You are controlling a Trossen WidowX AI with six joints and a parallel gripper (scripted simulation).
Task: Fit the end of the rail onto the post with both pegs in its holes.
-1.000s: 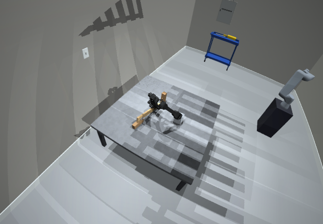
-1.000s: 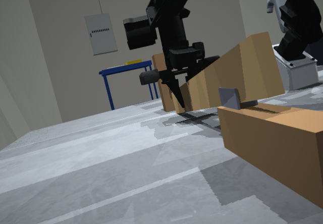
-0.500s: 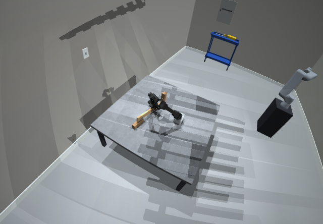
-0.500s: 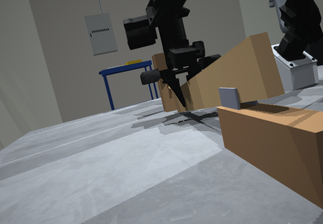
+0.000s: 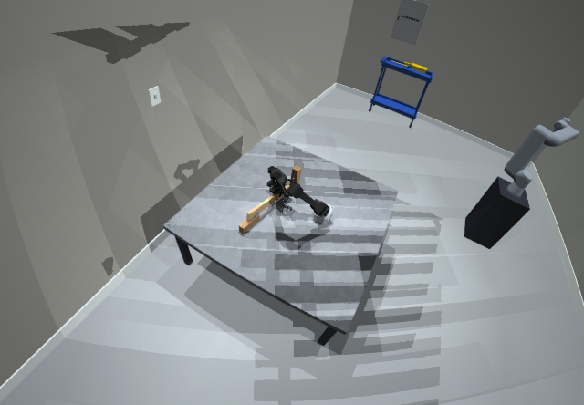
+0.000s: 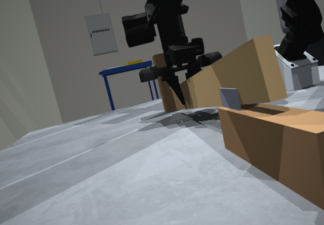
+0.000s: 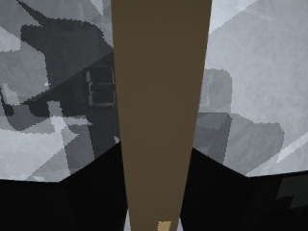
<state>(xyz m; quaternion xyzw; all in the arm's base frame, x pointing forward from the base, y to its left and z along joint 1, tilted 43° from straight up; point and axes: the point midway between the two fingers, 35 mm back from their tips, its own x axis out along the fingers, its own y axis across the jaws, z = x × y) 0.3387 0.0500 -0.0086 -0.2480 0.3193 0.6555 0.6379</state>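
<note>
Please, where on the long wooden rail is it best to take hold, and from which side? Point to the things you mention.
I would grip the rail (image 5: 262,207) (image 6: 235,70) (image 7: 159,96) near its low end by the post (image 5: 296,174) (image 6: 165,94), from above, one finger on each long side face. It is narrow between flat sides, and its other end rests raised on the footboard block (image 5: 244,227) (image 6: 251,139).
</note>
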